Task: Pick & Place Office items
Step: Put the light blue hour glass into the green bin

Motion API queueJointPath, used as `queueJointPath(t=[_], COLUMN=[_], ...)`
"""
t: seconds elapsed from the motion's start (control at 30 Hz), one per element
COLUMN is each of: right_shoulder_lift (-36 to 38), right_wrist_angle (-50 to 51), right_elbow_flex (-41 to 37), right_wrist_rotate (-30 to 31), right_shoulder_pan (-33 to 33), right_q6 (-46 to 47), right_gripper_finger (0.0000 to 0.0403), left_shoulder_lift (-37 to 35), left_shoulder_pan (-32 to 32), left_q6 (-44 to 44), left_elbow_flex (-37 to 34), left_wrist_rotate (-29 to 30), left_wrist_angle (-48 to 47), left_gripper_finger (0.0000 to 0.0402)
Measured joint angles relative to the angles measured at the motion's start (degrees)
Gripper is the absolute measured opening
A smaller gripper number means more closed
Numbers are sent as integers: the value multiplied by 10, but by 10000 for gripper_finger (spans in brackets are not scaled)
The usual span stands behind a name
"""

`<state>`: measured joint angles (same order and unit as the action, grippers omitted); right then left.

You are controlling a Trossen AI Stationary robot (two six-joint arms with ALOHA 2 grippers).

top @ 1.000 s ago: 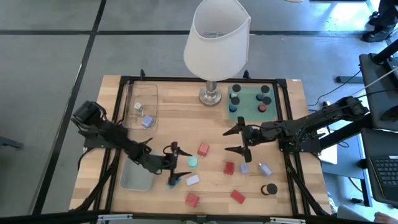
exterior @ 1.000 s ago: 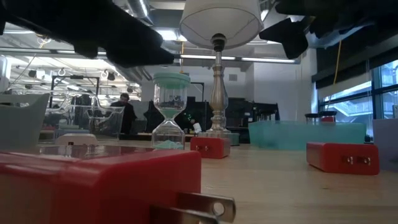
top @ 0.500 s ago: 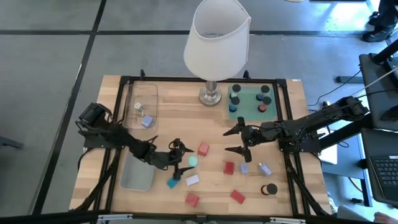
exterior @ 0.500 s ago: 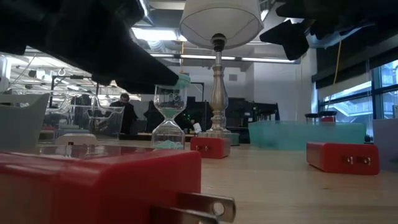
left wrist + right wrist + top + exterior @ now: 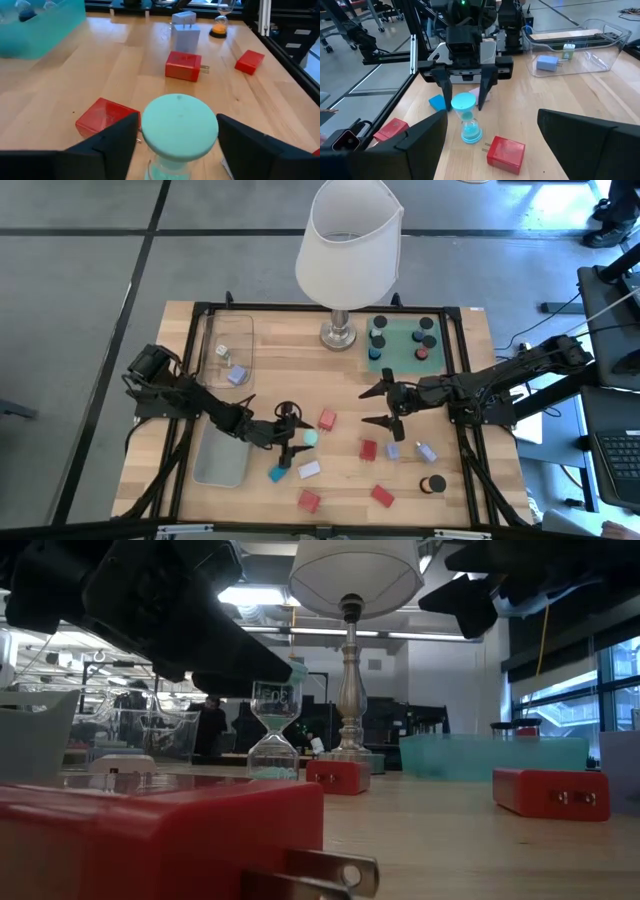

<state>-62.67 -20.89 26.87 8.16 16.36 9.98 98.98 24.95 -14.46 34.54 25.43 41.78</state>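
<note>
- The left end effector [image 5: 292, 442] is straddling the mint-capped hourglass [image 5: 309, 438], one finger on each side of its round cap; the fingers are standing apart, and whether they are pressing on it cannot be told.
- The hourglass is standing upright on the tabletop [image 5: 300, 380], long axis vertical, directly between the left fingers and beside a red block [image 5: 327, 419].
- In the right wrist view the left end effector [image 5: 465, 95] is reaching down around the hourglass [image 5: 467, 117], with a teal block [image 5: 438, 102] lying just behind it.
- The left arm is stretching low across the tabletop from the left edge, past the grey-blue bin [image 5: 222, 463].
- The right end effector [image 5: 384, 406] is hovering with fingers apart, farther from the hourglass, so the left arm is the nearer one.
</note>
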Motion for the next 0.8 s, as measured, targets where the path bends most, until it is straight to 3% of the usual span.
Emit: queueJointPath(t=[0.13, 0.37, 0.5, 0.63, 0.8], right_shoulder_lift=[0, 0, 0, 0, 0], right_wrist_angle=[4, 6, 6, 5, 5], right_elbow_flex=[0, 0, 0, 0, 0], right_wrist_rotate=[0, 0, 0, 0, 20], right_shoulder_pan=[0, 0, 0, 0, 0], right_q6=[0, 0, 0, 0, 0], right_gripper_finger=[314, 314, 314, 314, 314], left_shoulder_lift=[0, 0, 0, 4, 26], left_shoulder_pan=[0, 2, -9, -70, -168], left_q6=[7, 78, 120, 77, 3], left_elbow_flex=[13, 69, 121, 170, 222], left_wrist_rotate=[-1, -41, -4, 65, 8], left_wrist_angle=[-1, 0, -3, -78, -166], left_gripper_finger=[198, 197, 197, 197, 197])
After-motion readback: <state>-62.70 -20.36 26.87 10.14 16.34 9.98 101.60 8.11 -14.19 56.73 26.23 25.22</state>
